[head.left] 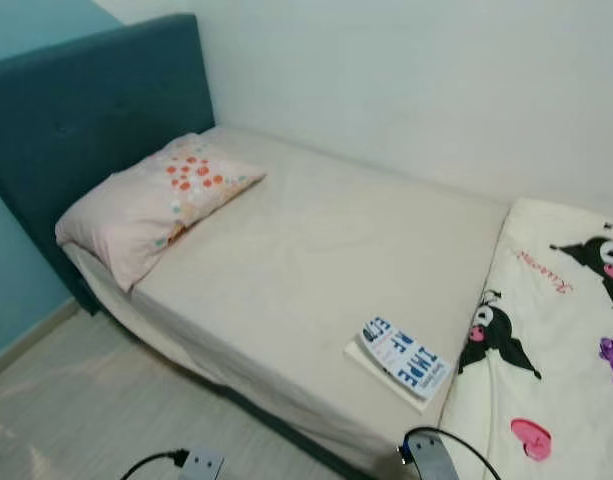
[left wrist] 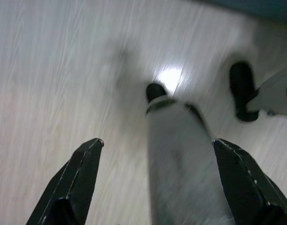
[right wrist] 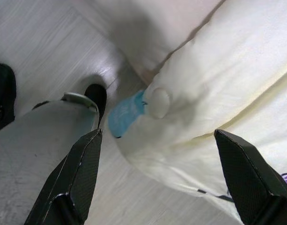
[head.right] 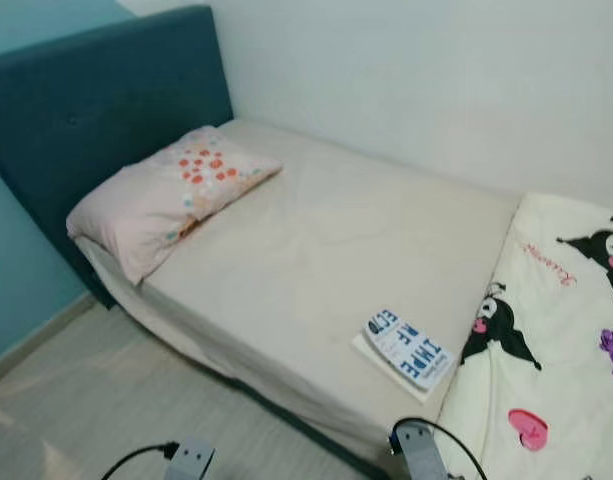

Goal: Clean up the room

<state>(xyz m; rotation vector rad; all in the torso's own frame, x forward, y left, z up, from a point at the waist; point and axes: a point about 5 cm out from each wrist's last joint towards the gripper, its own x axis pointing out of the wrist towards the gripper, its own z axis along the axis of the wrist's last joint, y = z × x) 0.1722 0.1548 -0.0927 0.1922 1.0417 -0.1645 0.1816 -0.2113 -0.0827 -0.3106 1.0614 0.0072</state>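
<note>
1. We take the bed [head.left: 316, 250] as our landmark: a mattress under a plain cream sheet, set along a white wall [head.left: 436, 80].
2. At the bed's head stands a teal headboard [head.left: 86, 100], and a pink pillow [head.left: 151, 205] with orange flowers lies on the sheet just in front of it.
3. A blue and white book [head.left: 404, 357] lies flat near the bed's front edge, toward the foot.
4. Just beside the book, a cream blanket [head.left: 556, 340] with black cartoon figures and a pink heart covers the foot of the bed and hangs over its edge.
5. Pale wood floor [head.left: 76, 410] runs along the front of the bed.
6. We see the left tool [left wrist: 157, 183] spread wide above that floor, holding nothing, with the robot's grey leg and black feet below it; the picture there is blurred.
7. We see the right tool [right wrist: 159, 178] also spread wide and empty, hanging by the foot of the bed over the draped blanket and a small light-blue tag [right wrist: 126, 115] at its corner.
</note>
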